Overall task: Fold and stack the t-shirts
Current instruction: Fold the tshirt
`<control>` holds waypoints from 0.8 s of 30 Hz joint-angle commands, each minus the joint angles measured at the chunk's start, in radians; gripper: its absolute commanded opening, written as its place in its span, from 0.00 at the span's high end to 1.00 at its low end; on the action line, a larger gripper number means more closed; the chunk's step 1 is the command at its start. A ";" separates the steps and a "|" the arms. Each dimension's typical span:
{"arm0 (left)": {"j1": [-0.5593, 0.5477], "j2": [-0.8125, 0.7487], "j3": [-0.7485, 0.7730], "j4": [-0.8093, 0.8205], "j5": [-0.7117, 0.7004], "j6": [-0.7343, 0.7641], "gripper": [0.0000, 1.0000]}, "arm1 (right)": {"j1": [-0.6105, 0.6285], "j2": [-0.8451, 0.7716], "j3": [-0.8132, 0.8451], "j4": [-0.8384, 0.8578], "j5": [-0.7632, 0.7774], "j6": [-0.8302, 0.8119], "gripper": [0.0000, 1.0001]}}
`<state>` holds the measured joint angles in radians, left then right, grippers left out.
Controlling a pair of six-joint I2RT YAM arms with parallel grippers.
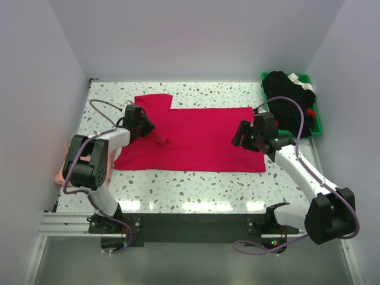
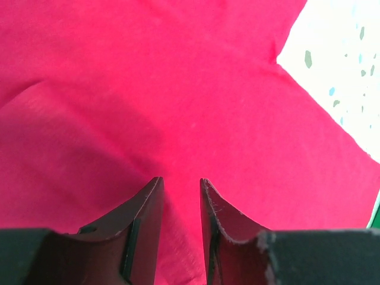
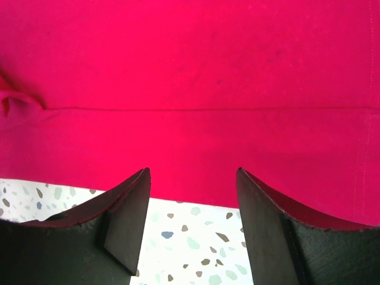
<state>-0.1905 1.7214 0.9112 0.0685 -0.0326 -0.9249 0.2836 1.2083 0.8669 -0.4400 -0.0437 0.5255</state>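
The crimson-red t-shirt (image 1: 196, 139) lies spread across the middle of the speckled table, with one sleeve sticking out at the back left. My left gripper (image 1: 151, 129) is at the shirt's left part, where a ridge of cloth rises beside it. In the left wrist view the gripper (image 2: 181, 181) has its jaws close together with red cloth (image 2: 178, 89) filling the narrow gap. My right gripper (image 1: 236, 138) hovers at the shirt's right end. In the right wrist view it (image 3: 193, 171) is open and empty, over the cloth's edge (image 3: 190, 142) and bare table. The salmon-pink t-shirt (image 1: 59, 176) peeks out at the table's left edge, mostly hidden by the left arm.
A green plastic bin (image 1: 319, 126) holding dark clothes (image 1: 288, 98) stands at the back right corner. White walls close in the table on the left, back and right. Speckled tabletop (image 1: 196, 184) shows in front of the red shirt.
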 commanded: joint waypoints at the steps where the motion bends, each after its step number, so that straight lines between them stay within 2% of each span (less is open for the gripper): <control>1: -0.004 0.058 0.092 0.073 0.066 0.026 0.63 | 0.008 0.029 0.050 0.040 -0.018 -0.032 0.37; 2: -0.004 0.061 0.100 0.076 0.071 0.031 0.62 | 0.006 0.034 0.060 0.037 -0.018 -0.038 0.37; 5: -0.004 0.029 0.095 0.094 0.080 0.052 0.52 | 0.006 0.048 0.072 0.035 -0.010 -0.047 0.37; 6: -0.003 0.015 0.094 0.099 0.074 0.064 0.46 | 0.006 0.051 0.075 0.037 -0.002 -0.048 0.37; 9: 0.011 -0.038 0.091 0.080 0.077 0.086 0.40 | 0.008 0.071 0.086 0.037 -0.001 -0.050 0.37; 12: 0.019 -0.135 0.068 -0.001 0.036 0.087 0.40 | 0.006 0.080 0.086 0.043 0.001 -0.050 0.37; 15: 0.017 -0.212 -0.047 -0.012 -0.010 0.048 0.44 | 0.006 0.071 0.067 0.052 0.005 -0.051 0.37; 19: 0.011 -0.307 -0.230 0.023 -0.030 0.014 0.43 | 0.006 0.065 0.049 0.057 -0.007 -0.050 0.37; 24: 0.006 -0.260 -0.282 0.086 -0.003 0.000 0.40 | 0.008 0.054 0.037 0.055 -0.016 -0.058 0.37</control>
<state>-0.1795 1.4338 0.6449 0.0883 -0.0330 -0.9058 0.2863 1.2835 0.9115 -0.4232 -0.0475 0.4885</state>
